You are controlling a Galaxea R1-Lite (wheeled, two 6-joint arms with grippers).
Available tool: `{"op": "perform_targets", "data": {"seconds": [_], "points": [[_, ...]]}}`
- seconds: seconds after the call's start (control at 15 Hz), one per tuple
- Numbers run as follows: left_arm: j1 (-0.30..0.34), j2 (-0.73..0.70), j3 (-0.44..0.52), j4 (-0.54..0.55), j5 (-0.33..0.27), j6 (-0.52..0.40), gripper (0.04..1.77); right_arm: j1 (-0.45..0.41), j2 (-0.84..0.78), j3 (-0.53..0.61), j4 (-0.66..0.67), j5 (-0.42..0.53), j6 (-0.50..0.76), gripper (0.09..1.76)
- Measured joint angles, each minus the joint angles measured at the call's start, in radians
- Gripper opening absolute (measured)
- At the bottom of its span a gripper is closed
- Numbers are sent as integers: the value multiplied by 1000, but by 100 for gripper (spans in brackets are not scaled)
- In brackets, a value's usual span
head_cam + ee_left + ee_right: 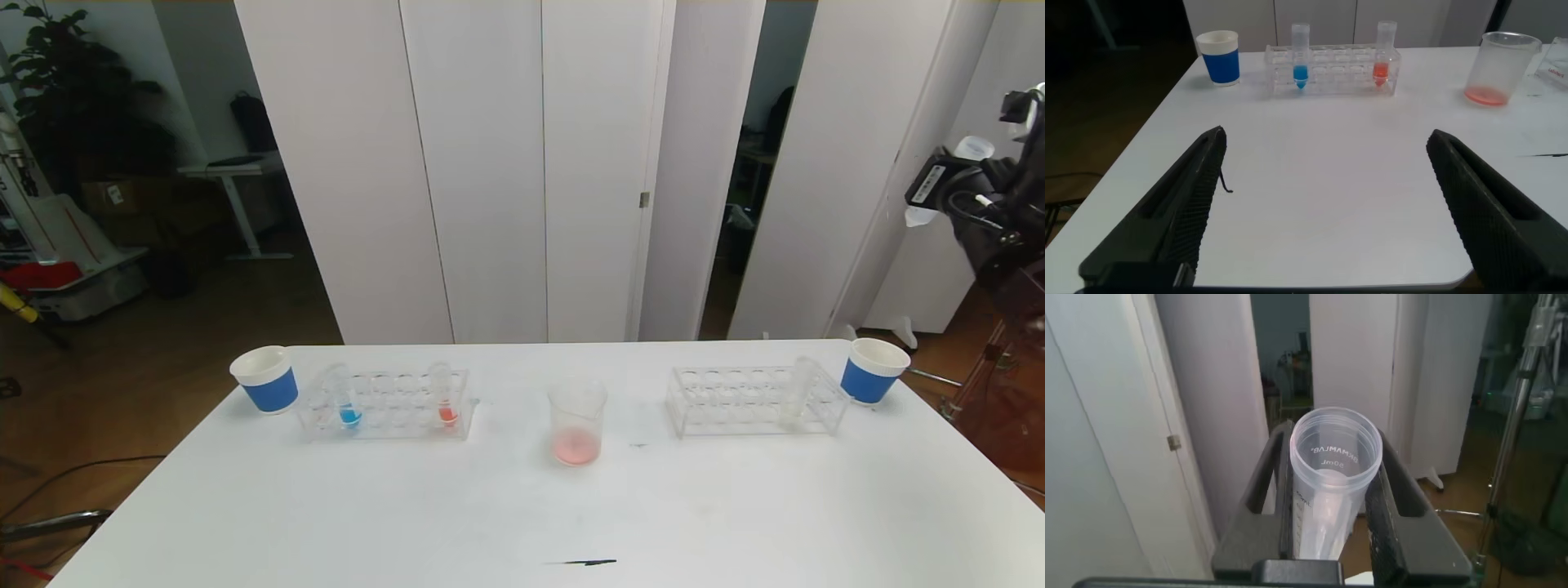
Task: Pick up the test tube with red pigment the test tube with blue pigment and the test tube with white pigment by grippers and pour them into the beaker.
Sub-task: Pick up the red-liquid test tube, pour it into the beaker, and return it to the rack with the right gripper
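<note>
Clear plastic tube (1333, 486), looks empty, is clamped between your right gripper's (1331, 498) fingers, held high off the table's right edge. Your left gripper (1323, 212) hovers over the near-left table (522, 506) with jaws spread wide, nothing in them. Blue-pigment tube (344, 402) and red-pigment tube (444, 398) stand upright in the left rack (384, 404). Beaker (577, 425) sits mid-table between the racks, pinkish liquid at the bottom. White-pigment tube (798, 390) leans in the right rack (755, 400).

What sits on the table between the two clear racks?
In the head view, the beaker, with a pinkish-red pool at its bottom, stands between the left rack and the right rack.
</note>
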Motion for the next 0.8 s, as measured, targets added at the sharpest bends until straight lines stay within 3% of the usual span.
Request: {"op": "perform_targets", "data": {"seconds": [0.33, 0.8], "points": [[0, 0, 0, 0, 0, 0, 175, -110, 65, 1, -41, 28, 40, 58], [0, 0, 0, 0, 0, 0, 175, -129, 227, -4, -60, 33, 77, 58]]}}
